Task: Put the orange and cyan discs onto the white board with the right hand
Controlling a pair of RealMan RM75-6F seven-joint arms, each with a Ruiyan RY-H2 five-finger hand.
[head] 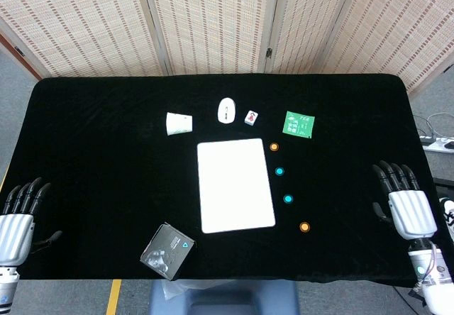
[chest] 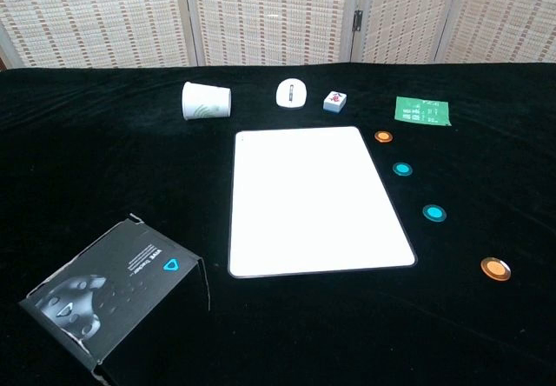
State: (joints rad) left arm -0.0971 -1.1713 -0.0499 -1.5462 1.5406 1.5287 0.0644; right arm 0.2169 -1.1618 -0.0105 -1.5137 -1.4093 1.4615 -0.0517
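The right hand (head: 410, 208) was seen at the table's 4 o'clock edge, fingers spread and holding nothing, well apart from four discs: near orange disc (head: 304, 226), cyan discs (head: 288, 199) (head: 279, 171), far orange disc (head: 274, 147), ranged at 3 o'clock of the bare board (head: 235, 184). The left hand (head: 20, 216) lay at 8 o'clock, fingers extended, empty.

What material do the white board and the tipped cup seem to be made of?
The white board looks like smooth, rigid plastic or coated card: flat, thin, with rounded corners; which one is unclear. The cup lying on its side looks like matte paper, white with green print.
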